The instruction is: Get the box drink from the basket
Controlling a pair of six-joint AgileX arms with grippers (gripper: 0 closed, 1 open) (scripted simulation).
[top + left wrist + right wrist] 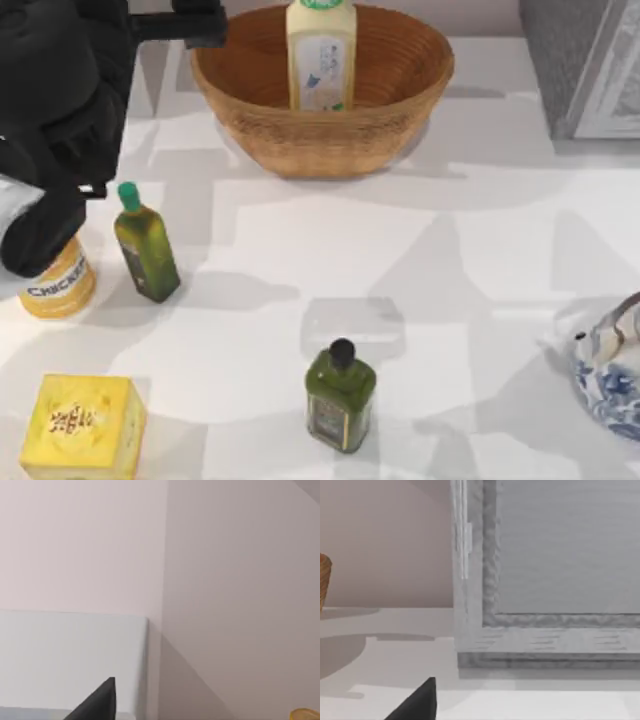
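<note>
Near bench edge: yellow box [82,427] at left corner, dark green bottle [340,397] mid-edge. Farther in on left: second bottle [146,245], tilted. Left arm's end effector [185,25] at far-left edge, just beside basket [322,125]; finger state unreadable. Drink [321,55] upright inside basket at far edge.

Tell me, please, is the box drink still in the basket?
Yes: the box drink stands upright inside the basket, untouched.
</note>
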